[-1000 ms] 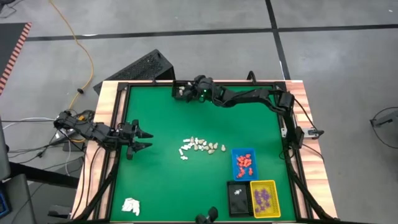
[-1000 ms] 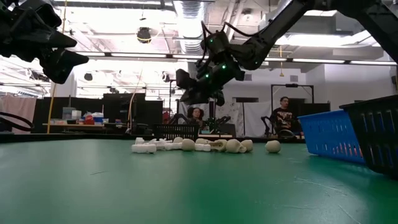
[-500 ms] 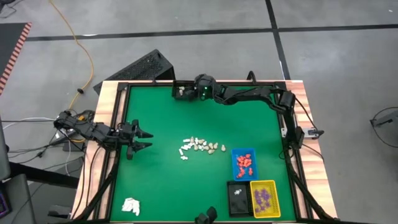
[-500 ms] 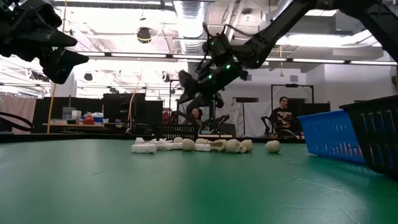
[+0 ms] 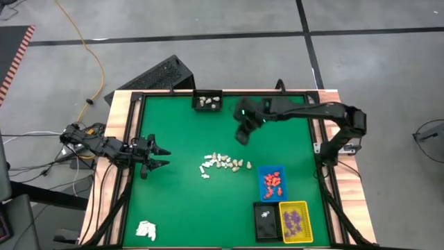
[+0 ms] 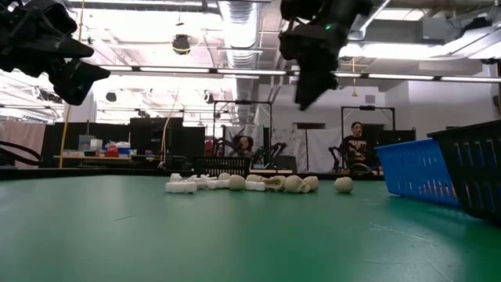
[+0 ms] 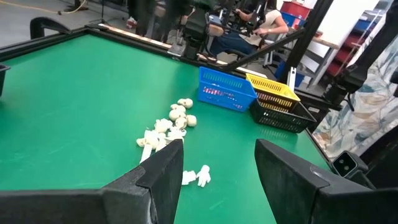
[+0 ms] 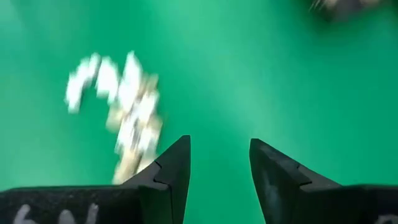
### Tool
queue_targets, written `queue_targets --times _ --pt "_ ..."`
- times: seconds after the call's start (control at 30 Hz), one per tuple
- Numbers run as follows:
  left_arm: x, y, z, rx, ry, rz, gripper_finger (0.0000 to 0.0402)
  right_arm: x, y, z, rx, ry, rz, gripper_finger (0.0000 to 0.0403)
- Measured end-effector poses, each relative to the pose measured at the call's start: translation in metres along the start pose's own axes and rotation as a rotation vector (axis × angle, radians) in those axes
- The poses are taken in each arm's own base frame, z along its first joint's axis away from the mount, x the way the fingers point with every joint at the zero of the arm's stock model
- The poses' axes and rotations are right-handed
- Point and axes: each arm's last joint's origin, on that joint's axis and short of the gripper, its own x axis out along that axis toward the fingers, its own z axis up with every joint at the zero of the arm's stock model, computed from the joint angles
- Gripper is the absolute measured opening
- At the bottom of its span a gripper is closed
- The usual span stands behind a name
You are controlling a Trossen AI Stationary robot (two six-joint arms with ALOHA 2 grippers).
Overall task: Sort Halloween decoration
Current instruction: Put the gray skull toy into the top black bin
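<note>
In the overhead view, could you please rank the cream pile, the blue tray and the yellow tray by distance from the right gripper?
Measured from the right gripper, open above the mat:
1. Cream pile, mid-table, just below the gripper.
2. Blue tray, toward the right edge.
3. Yellow tray, at the near right corner.

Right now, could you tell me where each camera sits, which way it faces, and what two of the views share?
High: overhead, straight down on the table; both arms show.
Low: at tabletop height, level across it; right gripper overhead.
Left wrist: behind the open left gripper, facing the trays.
Right wrist: behind the open, empty right gripper, looking down at the cloth.
Shared: the cream pieces appear in all four views.
</note>
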Motion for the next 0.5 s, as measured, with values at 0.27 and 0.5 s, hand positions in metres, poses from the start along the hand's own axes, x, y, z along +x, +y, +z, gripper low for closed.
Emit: queue_targets --times 0.27,0.5 --pt "0.000 0.000 0.000 -0.011 -0.001 0.000 0.0189 0.019 0.070 -0.039 -0.198 0.183 -0.089 0.0165" --pt "0.000 0.000 -0.001 -0.014 0.005 0.002 0.0189 0.064 0.104 -0.067 -0.231 0.327 -0.143 0.0165"
